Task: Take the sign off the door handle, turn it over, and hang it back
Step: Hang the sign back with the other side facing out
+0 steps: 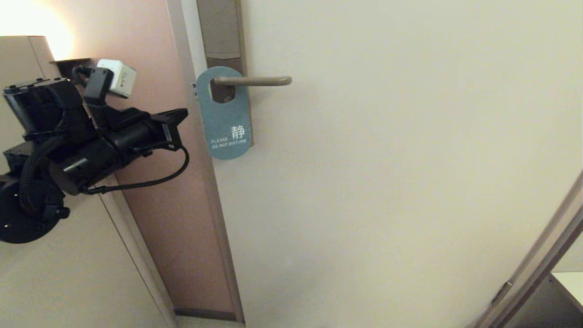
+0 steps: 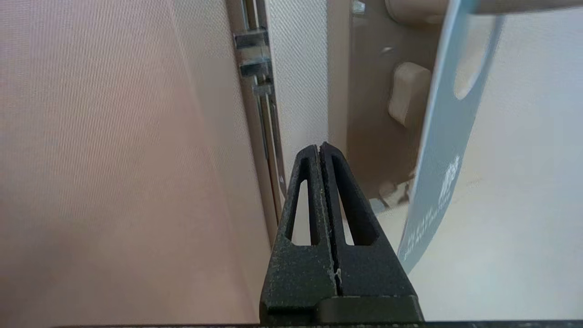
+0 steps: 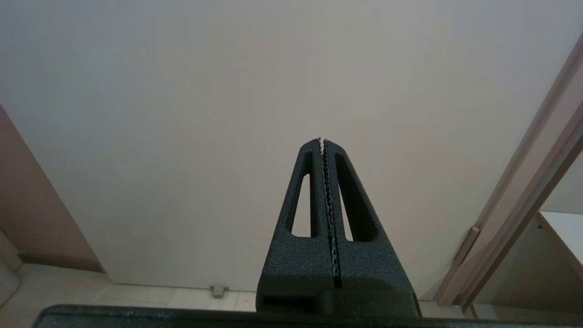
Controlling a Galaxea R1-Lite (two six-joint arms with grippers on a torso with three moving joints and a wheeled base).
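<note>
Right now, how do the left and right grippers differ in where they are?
The left gripper is raised near the door's edge, beside the hanging sign; the right gripper faces bare door low down, out of the head view. The left gripper has the door handle close; the right gripper has nothing near. Both are shut and empty.

One sign [image 1: 225,116], one door handle [image 1: 253,81], two tools [image 2: 320,150]

door handle [image 1: 253,81]: matt metal | sign [image 1: 225,116]: smooth matt card | left claw [image 2: 320,150]: rough black plastic

The sign [image 1: 225,119] is hanging on the door handle [image 1: 253,81], with the left gripper [image 1: 175,120] sitting at its 9 o'clock.
</note>
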